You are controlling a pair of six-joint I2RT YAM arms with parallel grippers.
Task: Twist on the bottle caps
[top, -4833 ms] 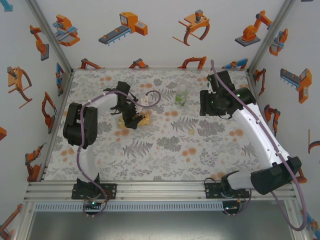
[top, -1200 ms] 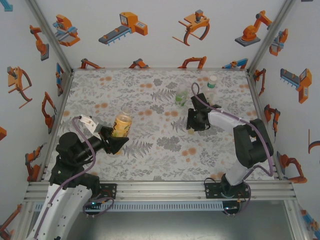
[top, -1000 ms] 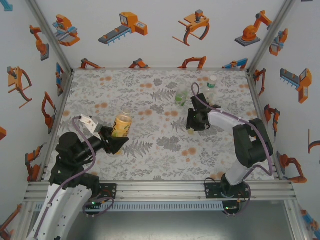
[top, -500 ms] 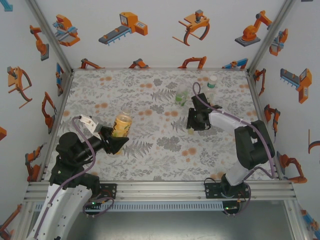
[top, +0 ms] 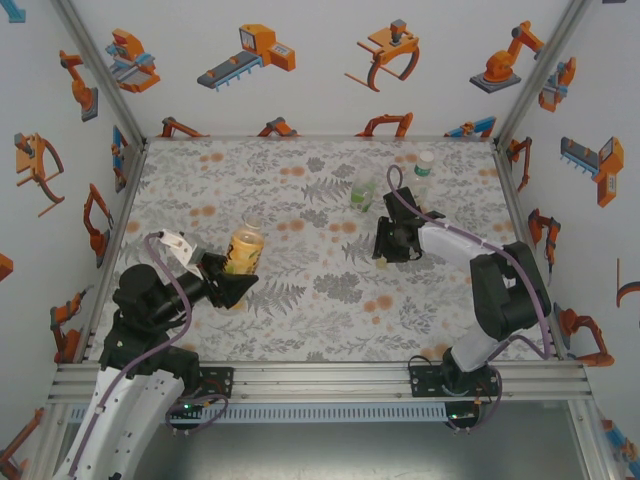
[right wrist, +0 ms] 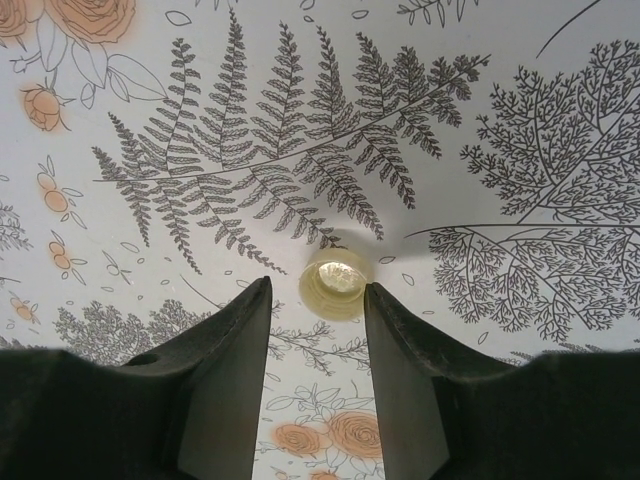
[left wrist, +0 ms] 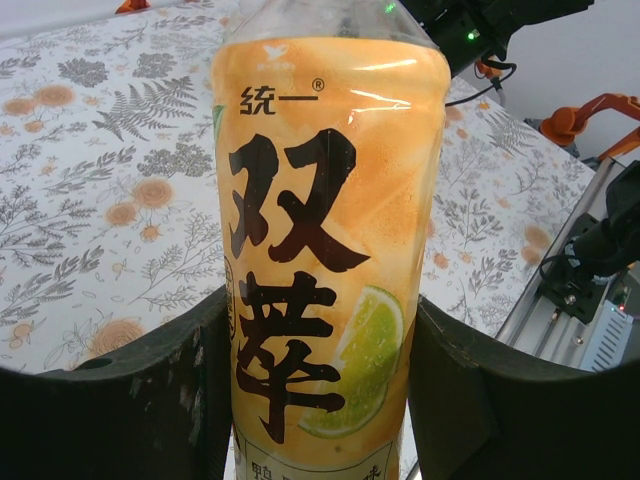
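The left fingers (left wrist: 150,390) clamp the amber lemon-drink bottle (left wrist: 330,250) upright high above the worktop, left of centre, ready for capping. The right fingers (right wrist: 230,360) straddle the pale yellow cap (right wrist: 338,283) right of centre; I cannot tell whether they grip it.

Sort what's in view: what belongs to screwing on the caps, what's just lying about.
For the job:
- amber plastic bottle with orange-yellow label, held in the left gripper
- small round pale yellow plastic cap, between the fingers of the right gripper
- translucent green plastic bottle
- clear plastic bottle with green-white band

Just surroundings:
- flowered table cover
- robot wall stickers
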